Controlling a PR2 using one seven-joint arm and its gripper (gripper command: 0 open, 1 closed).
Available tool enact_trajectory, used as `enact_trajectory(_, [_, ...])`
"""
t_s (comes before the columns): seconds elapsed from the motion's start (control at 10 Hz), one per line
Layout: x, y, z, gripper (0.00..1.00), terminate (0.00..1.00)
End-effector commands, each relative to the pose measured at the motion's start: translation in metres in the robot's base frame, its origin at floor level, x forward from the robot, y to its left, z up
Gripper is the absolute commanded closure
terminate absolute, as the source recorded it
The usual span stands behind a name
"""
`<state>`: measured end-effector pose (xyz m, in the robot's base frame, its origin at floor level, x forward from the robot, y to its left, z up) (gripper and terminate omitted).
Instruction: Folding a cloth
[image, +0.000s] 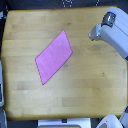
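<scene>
The wooden tabletop (95, 95) fills nearly the whole exterior view, its pale planks bare around one small item. The robot arm (117, 37) enters from the exterior view's upper right, a bulky white and grey link lying over the tabletop's corner, and its end effector (94, 34) points toward the centre; the view is too coarse to show the fingers, so I cannot tell how far it is open, though nothing seems to be in it. The cloth (54, 57) lies flat and unfolded near the middle, a little to the exterior view's left, turned diagonally so that one corner points up toward the arm and another down toward the near edge. It is well apart from the end effector, so the fold looks not yet begun. The risks follow from that layout, as I judge it: the fabric is thin and lies flush on smooth wood, so a pinch at the corner may slide off or only push the cloth along; the diagonal lie means a pull not aimed at the opposite corner would give a skewed fold; and dragging too low could bunch the fabric instead of laying it over.
</scene>
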<state>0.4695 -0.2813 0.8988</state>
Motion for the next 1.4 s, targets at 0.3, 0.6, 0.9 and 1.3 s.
enact_trajectory(0.3, [0.025,0.032,-0.022,0.0,0.0])
enact_trajectory(0.6, [0.05,0.076,-0.05,0.0,0.0])
enact_trajectory(0.9, [0.064,0.115,-0.076,0.0,0.0])
enact_trajectory(1.3, [0.056,0.16,-0.1,0.0,0.0])
